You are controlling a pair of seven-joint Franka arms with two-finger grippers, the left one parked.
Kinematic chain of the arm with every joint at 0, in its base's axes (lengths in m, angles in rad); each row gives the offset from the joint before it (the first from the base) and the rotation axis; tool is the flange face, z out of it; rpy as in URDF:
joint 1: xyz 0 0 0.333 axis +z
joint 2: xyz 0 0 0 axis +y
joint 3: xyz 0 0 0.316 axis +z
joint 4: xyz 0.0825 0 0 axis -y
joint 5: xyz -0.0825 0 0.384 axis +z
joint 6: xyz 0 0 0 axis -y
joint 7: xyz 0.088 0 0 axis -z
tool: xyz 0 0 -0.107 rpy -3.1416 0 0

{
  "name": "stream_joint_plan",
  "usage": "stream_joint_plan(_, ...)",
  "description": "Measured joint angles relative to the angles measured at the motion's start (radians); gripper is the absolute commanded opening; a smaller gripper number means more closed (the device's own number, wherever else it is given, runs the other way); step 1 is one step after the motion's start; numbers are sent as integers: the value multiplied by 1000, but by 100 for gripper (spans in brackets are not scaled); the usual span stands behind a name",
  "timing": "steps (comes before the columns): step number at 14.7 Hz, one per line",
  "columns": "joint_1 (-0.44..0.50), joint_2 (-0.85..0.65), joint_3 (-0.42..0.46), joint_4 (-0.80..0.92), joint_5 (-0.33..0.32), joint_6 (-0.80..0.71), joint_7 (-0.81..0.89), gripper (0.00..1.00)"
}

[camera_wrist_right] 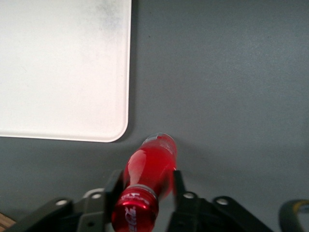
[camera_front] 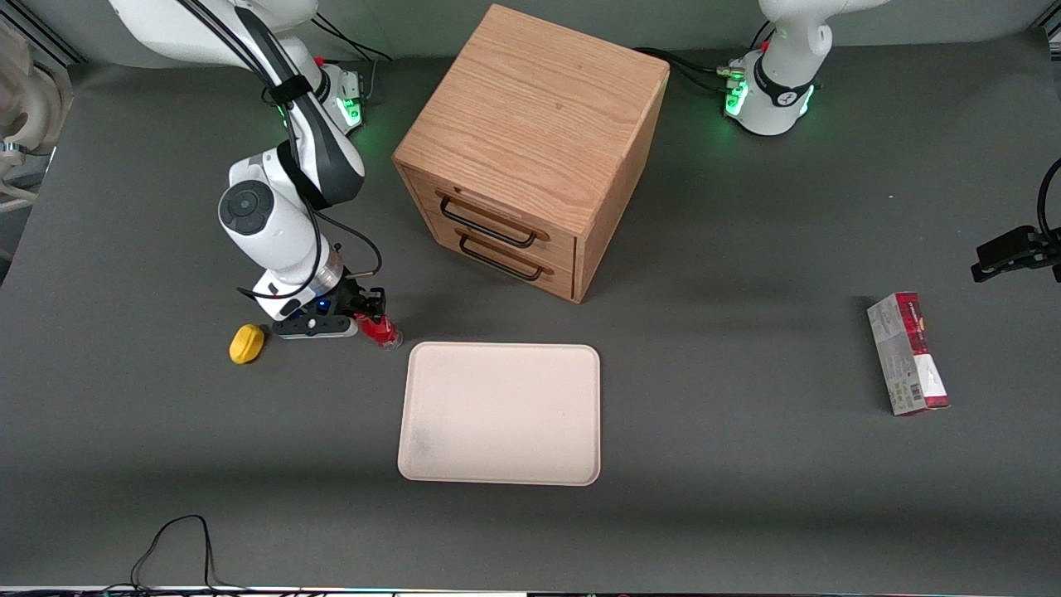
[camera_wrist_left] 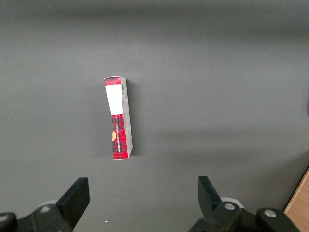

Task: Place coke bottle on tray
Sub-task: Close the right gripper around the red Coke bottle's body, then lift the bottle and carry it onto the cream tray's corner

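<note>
The gripper (camera_front: 367, 319) sits low over the table (camera_front: 746, 497), just off the tray's (camera_front: 464, 464) corner that lies toward the working arm's end. Its fingers (camera_wrist_right: 114, 186) are closing on the coke bottle (camera_front: 380, 329) near the neck, cap toward the wrist camera, clear base down on the mat. The bottle (camera_wrist_right: 147, 181) stands upright beside the tray (camera_wrist_right: 63, 72), not over it. The grip is high, presumably so the base can land first. A yellow lump (camera_front: 246, 343) lies nearby.

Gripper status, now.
Gripper: closing on the coke bottle, beside the tray corner, bottle not yet on it.
</note>
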Motion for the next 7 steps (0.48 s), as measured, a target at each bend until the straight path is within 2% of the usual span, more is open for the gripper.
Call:
stream_joint_plan(4,0,-1,-1,14,-6,-34,0,0)
stream_joint_plan(7,-5,-2,-3,131,-6,-205,0,0)
